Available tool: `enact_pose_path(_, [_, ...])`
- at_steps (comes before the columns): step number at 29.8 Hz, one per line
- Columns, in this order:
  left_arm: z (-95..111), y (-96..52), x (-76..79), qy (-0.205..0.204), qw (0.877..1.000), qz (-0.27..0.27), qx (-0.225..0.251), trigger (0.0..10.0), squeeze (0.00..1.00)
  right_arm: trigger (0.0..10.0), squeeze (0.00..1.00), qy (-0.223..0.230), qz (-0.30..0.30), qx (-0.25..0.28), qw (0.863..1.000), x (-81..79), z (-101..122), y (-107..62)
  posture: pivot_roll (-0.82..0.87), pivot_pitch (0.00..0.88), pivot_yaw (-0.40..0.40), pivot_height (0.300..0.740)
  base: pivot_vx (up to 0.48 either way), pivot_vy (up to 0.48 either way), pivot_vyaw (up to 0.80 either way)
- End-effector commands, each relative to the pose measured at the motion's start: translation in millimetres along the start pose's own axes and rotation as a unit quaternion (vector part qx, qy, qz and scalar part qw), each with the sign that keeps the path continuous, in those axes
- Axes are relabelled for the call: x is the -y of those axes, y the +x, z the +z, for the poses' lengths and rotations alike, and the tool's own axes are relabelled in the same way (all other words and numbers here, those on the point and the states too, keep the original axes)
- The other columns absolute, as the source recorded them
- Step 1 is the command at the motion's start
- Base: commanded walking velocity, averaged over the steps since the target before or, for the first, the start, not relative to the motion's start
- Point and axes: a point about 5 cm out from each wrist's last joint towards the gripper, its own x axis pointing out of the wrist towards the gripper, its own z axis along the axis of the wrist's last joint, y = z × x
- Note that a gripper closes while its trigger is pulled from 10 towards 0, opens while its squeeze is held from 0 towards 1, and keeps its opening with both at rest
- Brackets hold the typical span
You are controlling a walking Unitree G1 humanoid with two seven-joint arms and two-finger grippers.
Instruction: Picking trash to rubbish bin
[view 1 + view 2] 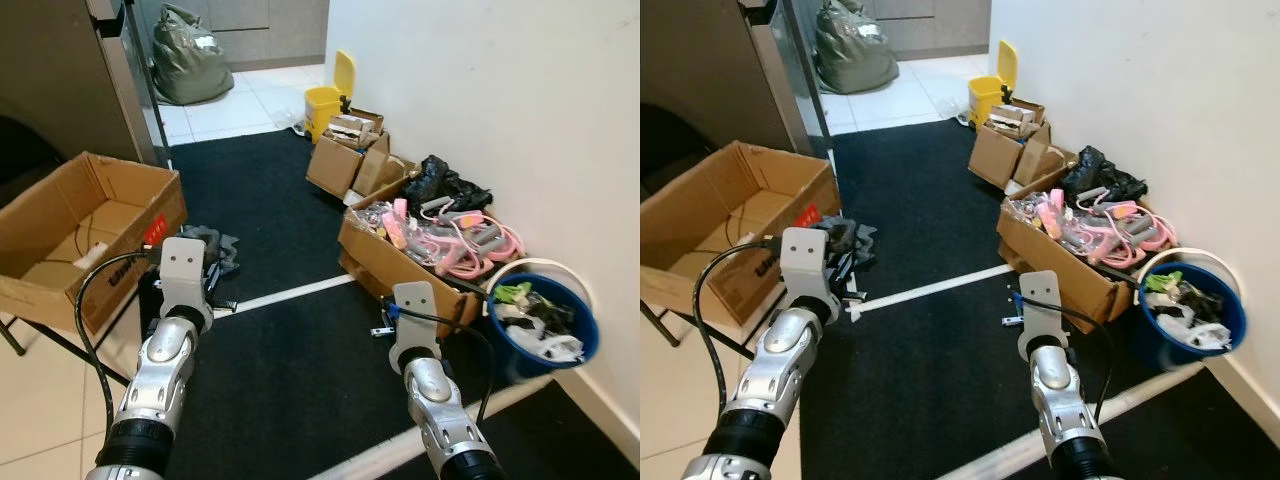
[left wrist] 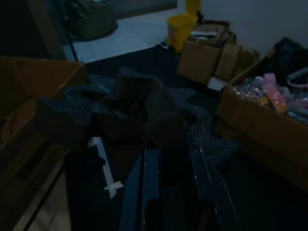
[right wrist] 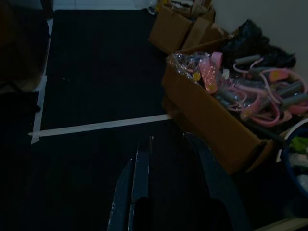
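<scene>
The left gripper (image 2: 173, 159) hung low with its fingers holding the crumpled grey wrapping (image 1: 215, 250) above the black mat, likely trash. The right gripper (image 3: 168, 154) was open and empty; the blue bin (image 1: 545, 325) stood just beyond, to its right.

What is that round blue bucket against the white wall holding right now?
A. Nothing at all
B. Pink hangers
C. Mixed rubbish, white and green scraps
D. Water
C: the round blue bucket by the wall is packed with crumpled white and green scraps of rubbish, while the pink items lie in the long cardboard box beside it.
</scene>
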Motion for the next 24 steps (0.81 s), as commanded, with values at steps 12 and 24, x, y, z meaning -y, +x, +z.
enact_pose_path(12, [-3.9, -3.7, -3.5, 0.004, 1.000, 0.005, -0.009, 10.0, 0.00, 10.0, 0.00, -0.005, 0.001, -0.010, 1.000, -1.0, -4.7, -1.8, 0.00, 0.077, 0.009, 0.740, 0.330, 0.000, 0.00])
enact_pose_path(24, [-5.0, -4.0, -3.8, 0.006, 1.000, 0.003, -0.012, 10.0, 0.00, 10.0, 0.00, 0.000, -0.005, -0.013, 1.000, 0.2, -5.3, -1.5, 0.01, 0.077, 0.017, 0.740, 0.330, 0.000, 0.00])
